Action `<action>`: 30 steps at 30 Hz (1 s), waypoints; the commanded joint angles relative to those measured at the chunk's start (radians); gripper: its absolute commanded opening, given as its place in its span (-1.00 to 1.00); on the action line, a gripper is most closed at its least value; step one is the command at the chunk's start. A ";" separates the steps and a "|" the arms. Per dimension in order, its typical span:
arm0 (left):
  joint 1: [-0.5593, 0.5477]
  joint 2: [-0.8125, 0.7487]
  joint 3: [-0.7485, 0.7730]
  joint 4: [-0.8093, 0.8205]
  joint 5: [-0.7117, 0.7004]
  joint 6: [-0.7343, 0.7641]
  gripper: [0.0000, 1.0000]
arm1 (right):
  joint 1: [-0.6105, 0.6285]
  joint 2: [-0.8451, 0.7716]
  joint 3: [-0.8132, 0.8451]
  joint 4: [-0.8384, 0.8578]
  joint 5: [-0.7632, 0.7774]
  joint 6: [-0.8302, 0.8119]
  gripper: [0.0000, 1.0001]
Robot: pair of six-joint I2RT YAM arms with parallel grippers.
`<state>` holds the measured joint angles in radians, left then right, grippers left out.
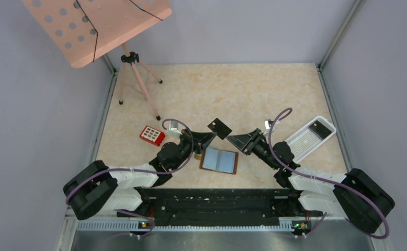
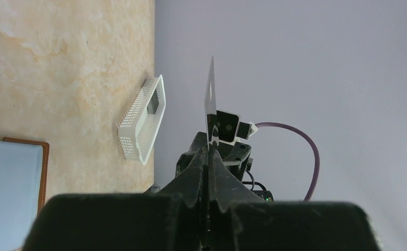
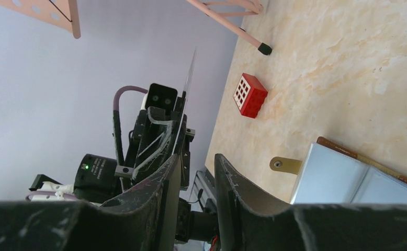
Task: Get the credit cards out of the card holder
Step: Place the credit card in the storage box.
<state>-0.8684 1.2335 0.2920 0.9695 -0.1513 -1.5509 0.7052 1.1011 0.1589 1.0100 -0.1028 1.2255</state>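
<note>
Card holder (image 1: 219, 160) spread flat, card (image 1: 219, 128) in left gripper (image 1: 212, 135).

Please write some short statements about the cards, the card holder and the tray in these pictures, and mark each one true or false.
1. The left fingers pinch a dark card. True.
2. The card holder is folded shut. False: it lies open on the table, with the blue-grey inside up.
3. A second card lies in the white tray. True.
4. The red block sits in the tray. False: it stands on the table, far from the tray.
5. The right fingers are shut on a card. False: they are open and empty.
</note>
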 commanded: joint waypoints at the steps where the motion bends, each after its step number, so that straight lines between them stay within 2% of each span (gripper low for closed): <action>1: -0.005 0.020 -0.028 0.088 -0.009 -0.038 -1.00 | 0.011 0.001 0.033 0.085 -0.008 -0.020 -0.38; 10: -0.004 0.043 -0.031 0.107 0.000 -0.070 -1.00 | 0.011 -0.007 0.045 0.055 -0.002 -0.027 -0.33; 15: -0.004 0.062 -0.027 0.127 0.014 -0.076 -1.00 | 0.012 -0.005 0.057 0.033 0.002 -0.030 -0.38; 21: -0.005 0.069 -0.023 0.140 0.022 -0.065 -1.00 | 0.012 0.005 0.073 0.013 -0.004 -0.038 -0.59; 23: -0.004 0.065 -0.024 0.138 0.022 -0.055 -1.00 | 0.011 0.008 0.077 0.010 -0.004 -0.040 -0.75; 25: -0.004 0.058 -0.022 0.135 0.024 -0.044 -1.00 | 0.010 0.006 0.076 0.005 0.007 -0.039 -1.00; 26: -0.004 0.055 -0.022 0.127 0.027 -0.036 -1.00 | 0.009 0.001 0.074 -0.001 0.014 -0.038 -1.00; 27: -0.004 0.049 -0.020 0.113 0.030 -0.029 -0.92 | 0.001 -0.006 0.076 -0.014 0.016 -0.039 -1.00; 28: -0.004 0.043 -0.017 0.093 0.037 -0.026 -0.73 | -0.014 -0.018 0.080 -0.031 0.012 -0.043 -1.00; 30: -0.004 0.034 -0.002 0.030 0.065 -0.025 -0.10 | -0.053 -0.052 0.102 -0.107 -0.010 -0.065 -1.00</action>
<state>-0.8688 1.2984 0.2672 1.0359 -0.1421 -1.5997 0.6971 1.0996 0.1932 0.9688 -0.1036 1.2041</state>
